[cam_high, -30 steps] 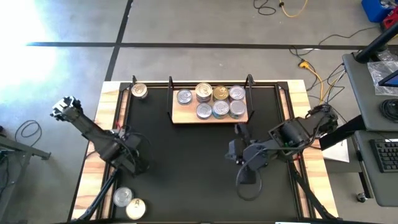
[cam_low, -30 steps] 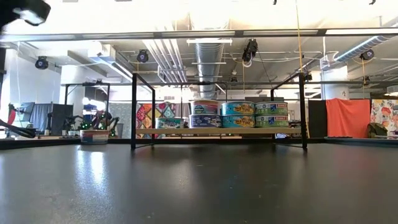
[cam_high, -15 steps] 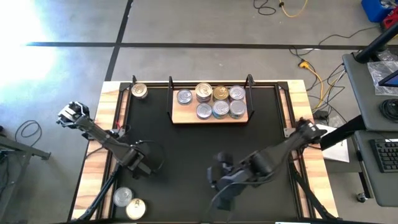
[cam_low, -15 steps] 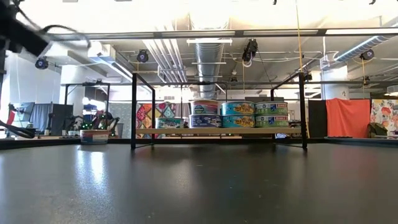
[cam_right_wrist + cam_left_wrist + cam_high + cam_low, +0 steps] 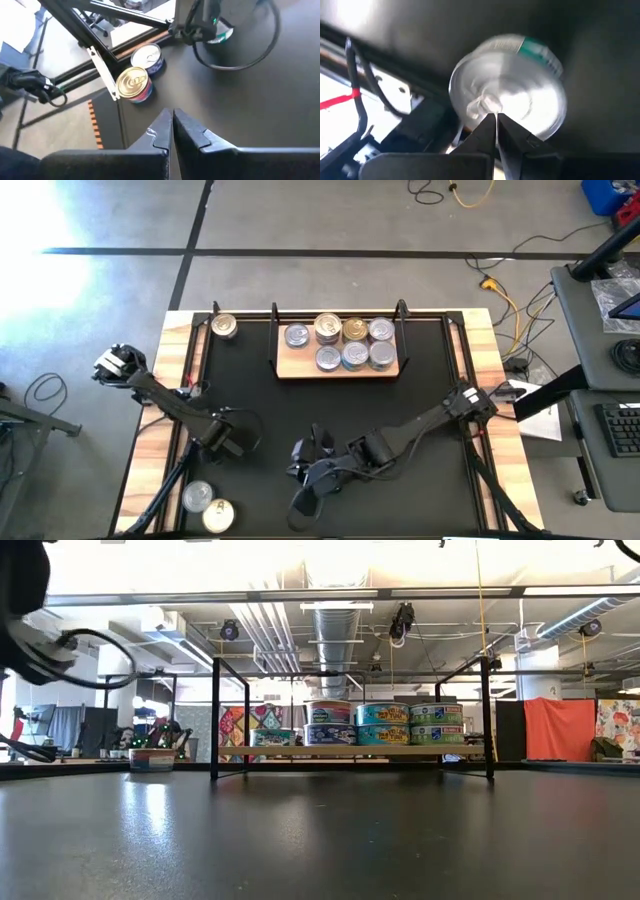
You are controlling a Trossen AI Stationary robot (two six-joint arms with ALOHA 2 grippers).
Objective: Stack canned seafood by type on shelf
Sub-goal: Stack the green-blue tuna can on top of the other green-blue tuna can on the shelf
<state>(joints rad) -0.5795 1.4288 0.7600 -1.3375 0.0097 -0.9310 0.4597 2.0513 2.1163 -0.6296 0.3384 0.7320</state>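
My left gripper (image 5: 228,445) is shut near the table's left edge, its tips (image 5: 496,116) over the silver lid of a green-labelled tin (image 5: 520,85), which also shows under that arm in the right wrist view (image 5: 220,35). My right gripper (image 5: 302,472) is shut over bare table at the near middle, pointing toward a silver-lidded tin (image 5: 148,59) and a gold-lidded tin (image 5: 133,84) in the near left corner. The shelf (image 5: 290,368) stands at the far middle with several tins (image 5: 341,343) on its board. One more tin (image 5: 224,326) sits at the far left. My left gripper's shut fingertips come from above, slanting down, at the middle of the tin's lid beside its pull tab (image 5: 485,105). Whether they touch the lid I cannot tell. The tin stands on the table.
The shelf's black wire posts (image 5: 214,720) rise at both its ends. Black frame bars and cables (image 5: 100,65) run along the table's left edge beside the two near tins. Bare black tabletop (image 5: 330,410) lies between the shelf and my grippers.
My right arm has swept from right of the table's middle toward its left and near edges, sinking and rolling as it went. My left gripper has sunk toward the table and rolled.
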